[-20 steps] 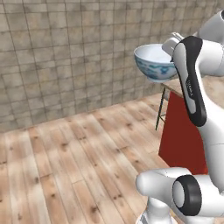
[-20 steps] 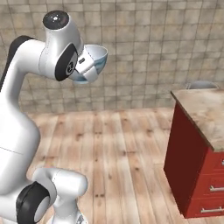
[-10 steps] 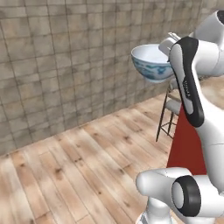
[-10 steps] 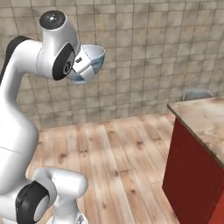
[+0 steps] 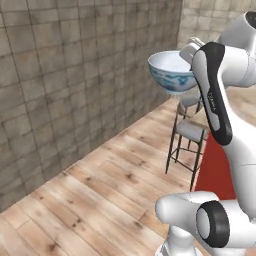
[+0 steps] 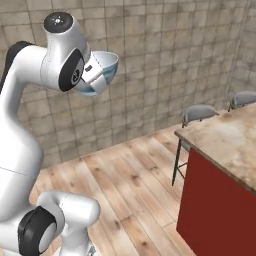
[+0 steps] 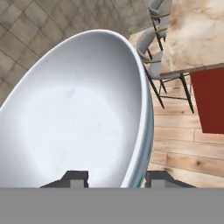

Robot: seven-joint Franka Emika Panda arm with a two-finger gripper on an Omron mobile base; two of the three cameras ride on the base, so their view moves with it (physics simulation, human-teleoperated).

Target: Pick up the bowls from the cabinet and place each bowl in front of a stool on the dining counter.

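I hold a white bowl with blue patterning (image 5: 172,75) high in the air, its rim pinched in my gripper (image 7: 116,178), which is shut on it. The same bowl (image 6: 102,72) sits beside my upper arm in the right base view, and its white inside (image 7: 74,118) spreads across the hand view, with one fingertip inside the rim and one outside. The dining counter (image 6: 225,142) with its beige marble top and red front stands to the right, well below the bowl. Grey-seated stools (image 6: 199,114) stand along its far side.
A stone-tiled wall (image 5: 75,75) runs behind, over a wooden plank floor (image 5: 100,195). A metal-legged stool (image 5: 189,131) stands by the counter's red end (image 5: 215,170). A second stool (image 6: 244,98) is further right. Open floor lies between me and the wall.
The whole scene has slid across both base views, so the base has moved; the counter and stools now show closer. The bowl stays held in the same pose.
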